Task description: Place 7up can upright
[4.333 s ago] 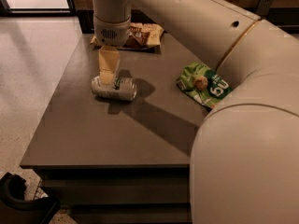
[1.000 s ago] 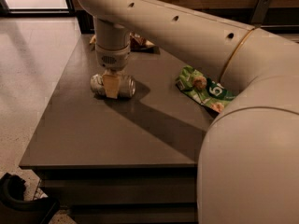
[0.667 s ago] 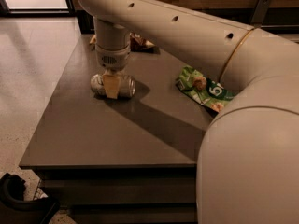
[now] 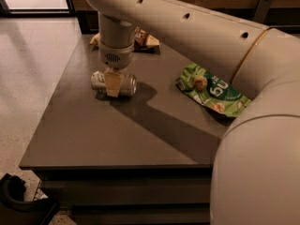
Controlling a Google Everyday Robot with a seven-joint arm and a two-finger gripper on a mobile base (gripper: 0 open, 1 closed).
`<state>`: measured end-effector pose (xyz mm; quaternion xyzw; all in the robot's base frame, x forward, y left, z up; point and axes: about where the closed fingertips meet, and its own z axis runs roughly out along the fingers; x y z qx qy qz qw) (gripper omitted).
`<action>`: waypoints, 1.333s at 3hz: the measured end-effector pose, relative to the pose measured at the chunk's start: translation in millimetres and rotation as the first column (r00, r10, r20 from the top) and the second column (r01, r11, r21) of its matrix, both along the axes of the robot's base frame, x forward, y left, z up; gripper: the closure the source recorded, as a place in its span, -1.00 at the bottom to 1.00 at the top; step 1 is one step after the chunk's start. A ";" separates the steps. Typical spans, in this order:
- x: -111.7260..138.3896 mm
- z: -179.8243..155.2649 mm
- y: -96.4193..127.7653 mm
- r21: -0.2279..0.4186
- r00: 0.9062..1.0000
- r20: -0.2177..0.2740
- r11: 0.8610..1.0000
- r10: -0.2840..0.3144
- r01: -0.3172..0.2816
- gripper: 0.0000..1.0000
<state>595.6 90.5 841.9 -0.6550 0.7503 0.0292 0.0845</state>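
The 7up can point(image 4: 127, 85) lies on its side on the dark grey table point(image 4: 93, 135), at the back left, with its silver ends pointing left and right. My gripper point(image 4: 112, 82) hangs straight down from the cream wrist point(image 4: 115, 41) and is lowered over the middle of the can, down at the level of the can's body. Its tan near side covers the can's centre, so the can's markings are mostly hidden.
A green snack bag point(image 4: 211, 90) lies on the table to the right of the can. A brown snack packet point(image 4: 146, 39) lies at the back edge behind the wrist. My arm fills the right side of the view. A dark object point(image 4: 18, 200) sits on the floor at the lower left.
Compared with 4.3 s ago, my gripper has come down from above the can to around its middle. Over the last second my arm has shifted slightly.
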 end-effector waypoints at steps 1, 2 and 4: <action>-6.8 19.7 -12.1 0.082 0.999 0.031 0.996 -0.027 0.024 1.00; -7.4 29.2 -26.0 0.207 0.997 0.048 0.977 -0.066 0.055 1.00; 1.0 33.7 -28.9 0.505 0.997 0.065 0.863 -0.047 0.008 1.00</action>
